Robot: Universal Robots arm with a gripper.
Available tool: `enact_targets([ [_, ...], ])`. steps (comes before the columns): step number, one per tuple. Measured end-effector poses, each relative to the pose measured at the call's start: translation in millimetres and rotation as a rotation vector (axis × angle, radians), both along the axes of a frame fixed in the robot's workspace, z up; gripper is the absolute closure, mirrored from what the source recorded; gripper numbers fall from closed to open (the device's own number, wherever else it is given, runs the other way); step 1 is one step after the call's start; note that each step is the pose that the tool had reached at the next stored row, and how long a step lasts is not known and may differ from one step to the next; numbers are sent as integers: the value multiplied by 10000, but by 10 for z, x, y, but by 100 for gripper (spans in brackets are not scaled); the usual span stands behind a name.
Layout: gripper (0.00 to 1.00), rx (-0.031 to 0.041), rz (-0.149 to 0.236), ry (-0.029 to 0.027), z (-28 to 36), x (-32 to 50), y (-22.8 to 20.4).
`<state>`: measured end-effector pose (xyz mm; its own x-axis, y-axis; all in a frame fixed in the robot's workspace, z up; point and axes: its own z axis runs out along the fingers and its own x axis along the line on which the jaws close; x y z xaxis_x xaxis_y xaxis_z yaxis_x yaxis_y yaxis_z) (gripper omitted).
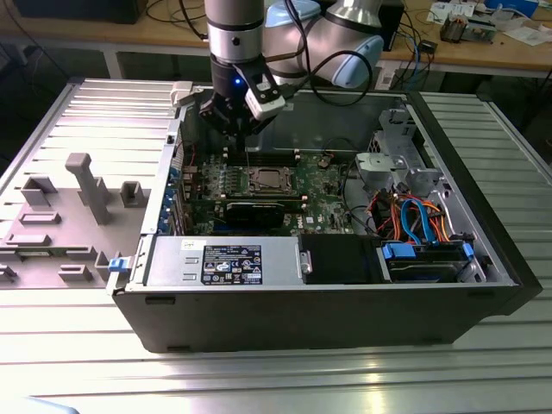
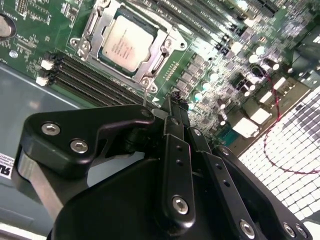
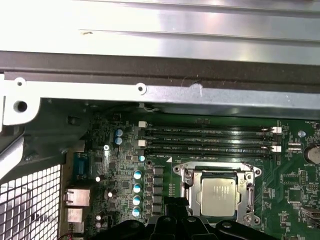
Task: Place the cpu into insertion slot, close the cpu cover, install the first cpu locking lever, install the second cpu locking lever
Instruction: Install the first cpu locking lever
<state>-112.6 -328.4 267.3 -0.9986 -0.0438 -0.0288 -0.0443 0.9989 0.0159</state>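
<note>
Grey ribbed table (image 1: 78, 371) under the computer case (image 1: 302, 319) shows in the exterior view; the second wrist view adds the gripper (image 2: 172, 102), fingers (image 2: 176, 165) pressed together, empty, near the insertion slot (image 2: 150, 82) holding the cpu (image 2: 127, 44).

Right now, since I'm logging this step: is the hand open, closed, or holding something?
Hand: closed, holding nothing; the cpu lies clear of it.
</note>
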Motion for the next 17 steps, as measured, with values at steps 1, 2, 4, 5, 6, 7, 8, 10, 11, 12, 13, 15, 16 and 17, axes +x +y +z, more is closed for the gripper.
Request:
enact_targets([
  [1, 89, 0, 0, 0, -2, 0, 11],
  [2, 89, 0, 0, 0, -4, 0, 20],
  [4, 89, 0, 0, 0, -8, -2, 34],
  [5, 89, 0, 0, 0, -10, -3, 40],
  [6, 89, 0, 0, 1, -12, -4, 44],
  [7, 89, 0, 0, 0, -15, -5, 49],
  [8, 89, 1, 0, 0, -20, -6, 64],
  [10, 89, 3, 0, 0, -26, -7, 90],
  [11, 89, 4, 1, 0, -27, -7, 98],
  [12, 89, 5, 0, 0, -30, -9, 114],
  [13, 89, 8, 0, 0, -35, -11, 132],
  [15, 89, 11, 0, 0, -39, -14, 148],
  [16, 89, 13, -1, 1, -43, -15, 162],
  [17, 89, 15, 0, 1, -46, -15, 170],
])
